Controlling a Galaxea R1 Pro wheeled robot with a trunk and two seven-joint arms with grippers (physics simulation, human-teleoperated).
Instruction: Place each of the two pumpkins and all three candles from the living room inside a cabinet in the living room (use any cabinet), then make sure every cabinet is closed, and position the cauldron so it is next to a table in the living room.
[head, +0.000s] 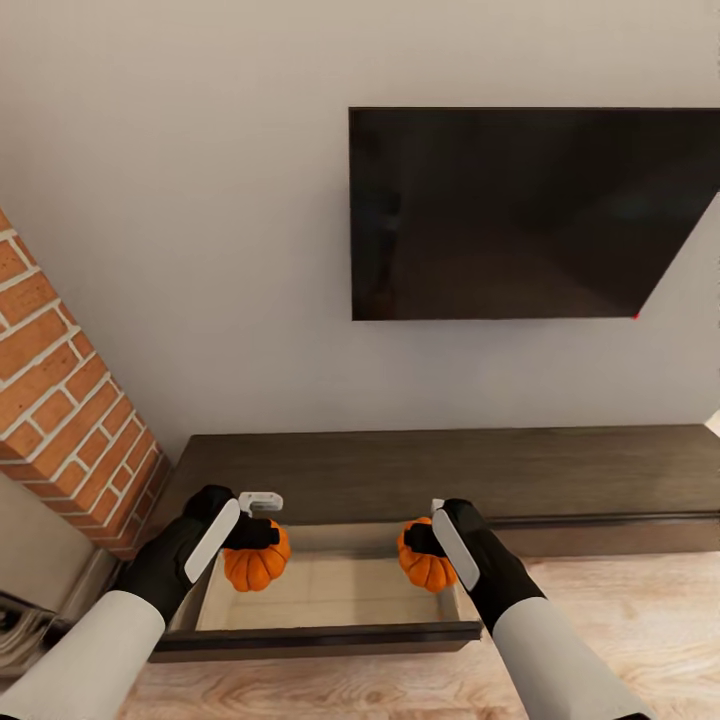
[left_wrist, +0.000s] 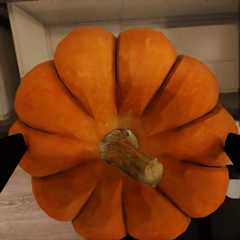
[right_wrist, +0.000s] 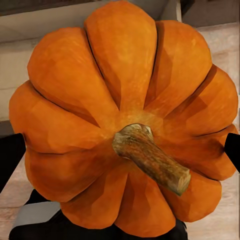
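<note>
Over the open drawer (head: 330, 590) of the cabinet (head: 450, 470), you hold both pumpkins
Left hand (head: 245, 528) grips one pumpkin (head: 256, 566), right hand (head: 432, 540) the other pumpkin (head: 425, 565); released this high, either could bounce or roll over the drawer's low front wall

**No readable text**

No words, labels, brand names, numbers or signs can be read in any of the three views. The surfaces that show carry no lettering at all.
</note>
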